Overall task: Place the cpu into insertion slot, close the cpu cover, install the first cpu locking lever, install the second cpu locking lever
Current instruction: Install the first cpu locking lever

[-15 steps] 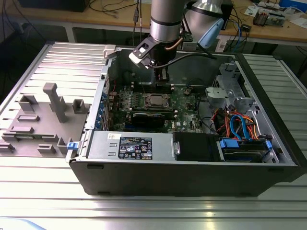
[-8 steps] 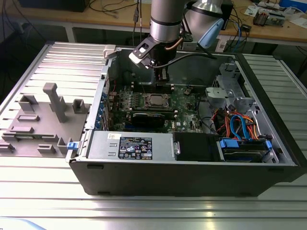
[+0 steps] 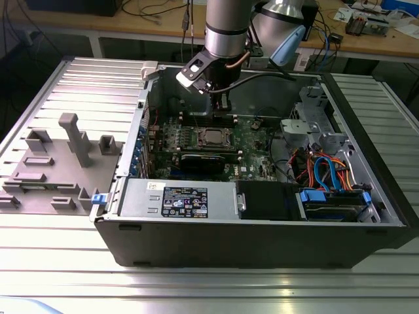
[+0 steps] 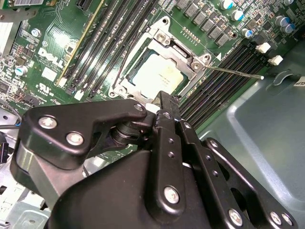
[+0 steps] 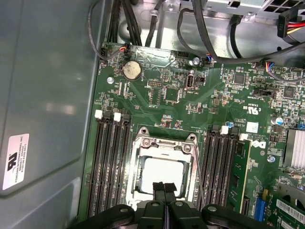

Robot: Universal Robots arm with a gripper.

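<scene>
Hovering just above the insertion slot [image 5: 164,136], the pincer [image 5: 164,186] was pinched together on nothing (likely for pushing, not grasping); the cpu [image 5: 164,172] sat in that slot, the cpu cover [image 5: 191,167] lowered over it.

Open computer case [image 3: 229,242], grey fixture [image 3: 59,163] alongside

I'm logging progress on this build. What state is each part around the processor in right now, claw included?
Chip: lying flat in place, metal top up.
Cover: lowered flat around the chip.
Lever: looks unlatched, sticking out over the memory slots.
Claw: shut, holding nothing, close over the chip.
Computer case: open, side panel off.
</scene>
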